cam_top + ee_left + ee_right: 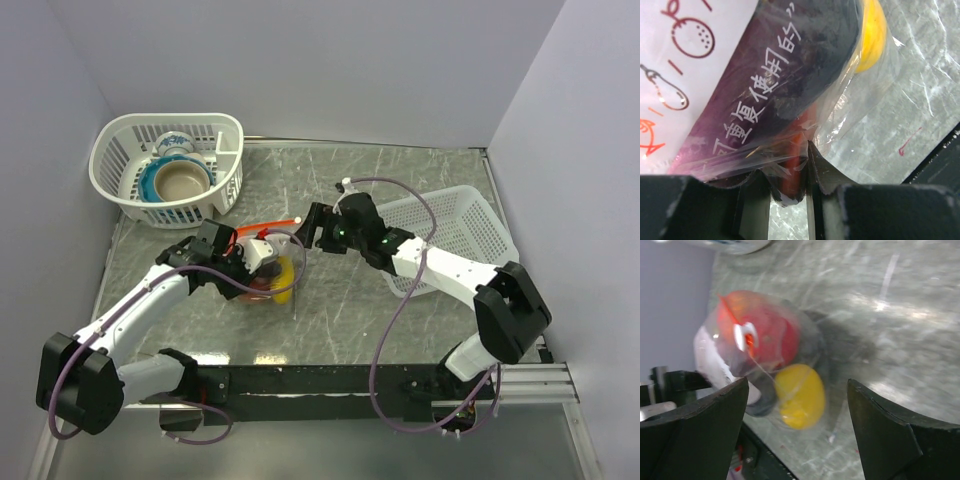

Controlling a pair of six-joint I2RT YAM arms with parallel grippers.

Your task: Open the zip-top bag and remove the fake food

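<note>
Pinching zip-top bag (pixel 790 100) in left claw (pixel 788 172); right claw (pixel 797 385) spread nearby.

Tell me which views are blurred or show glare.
Right wrist: the bag is blurred, and glare streaks the table. Left wrist: the bag is very close, yet its white print is sharp. Top external: sharp, with glare near the table's front edge.

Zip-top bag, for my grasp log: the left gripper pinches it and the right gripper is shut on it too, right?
No: the right wrist view shows the right gripper open, not gripping the zip-top bag; the left gripper does pinch it.
</note>
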